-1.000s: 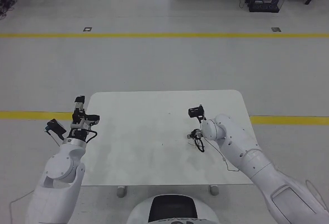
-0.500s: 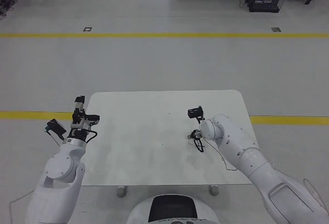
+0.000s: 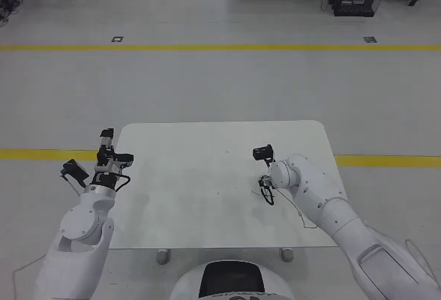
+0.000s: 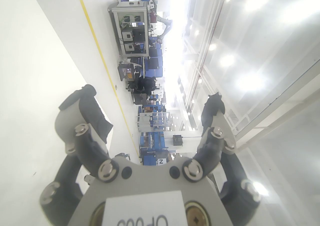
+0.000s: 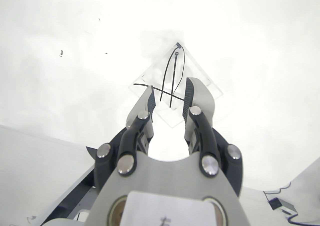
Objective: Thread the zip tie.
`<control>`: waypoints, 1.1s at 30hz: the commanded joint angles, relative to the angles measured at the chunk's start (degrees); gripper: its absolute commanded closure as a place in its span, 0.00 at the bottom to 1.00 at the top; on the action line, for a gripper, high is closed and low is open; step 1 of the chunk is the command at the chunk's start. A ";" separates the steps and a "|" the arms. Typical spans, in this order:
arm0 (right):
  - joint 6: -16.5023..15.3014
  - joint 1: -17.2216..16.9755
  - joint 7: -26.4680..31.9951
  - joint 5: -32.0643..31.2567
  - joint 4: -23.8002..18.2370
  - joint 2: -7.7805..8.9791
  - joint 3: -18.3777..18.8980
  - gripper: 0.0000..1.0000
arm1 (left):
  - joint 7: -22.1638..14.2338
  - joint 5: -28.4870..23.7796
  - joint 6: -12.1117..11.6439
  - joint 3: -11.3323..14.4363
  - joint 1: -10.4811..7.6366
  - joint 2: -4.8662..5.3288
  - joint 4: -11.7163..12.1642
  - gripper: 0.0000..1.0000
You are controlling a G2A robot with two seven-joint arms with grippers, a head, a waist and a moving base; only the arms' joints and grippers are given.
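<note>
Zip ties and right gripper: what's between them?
Nothing. Right wrist view: the right gripper hangs, jaws open, over the zip ties on a clear plate.

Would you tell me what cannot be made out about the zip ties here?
Right wrist view: fingers of the right gripper cover parts of the zip ties; their count, and whether any tail passes a head, is unclear.
Top view: the right wrist hides part of them.

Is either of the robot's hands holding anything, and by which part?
Nothing is held. The right gripper hangs open over the zip ties; the left gripper is open and empty.
</note>
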 commanded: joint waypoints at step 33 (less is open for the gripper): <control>-1.07 4.27 -2.98 1.16 12.86 -4.87 -4.34 0.89 | 0.00 0.00 0.00 0.00 0.00 0.00 0.00 0.00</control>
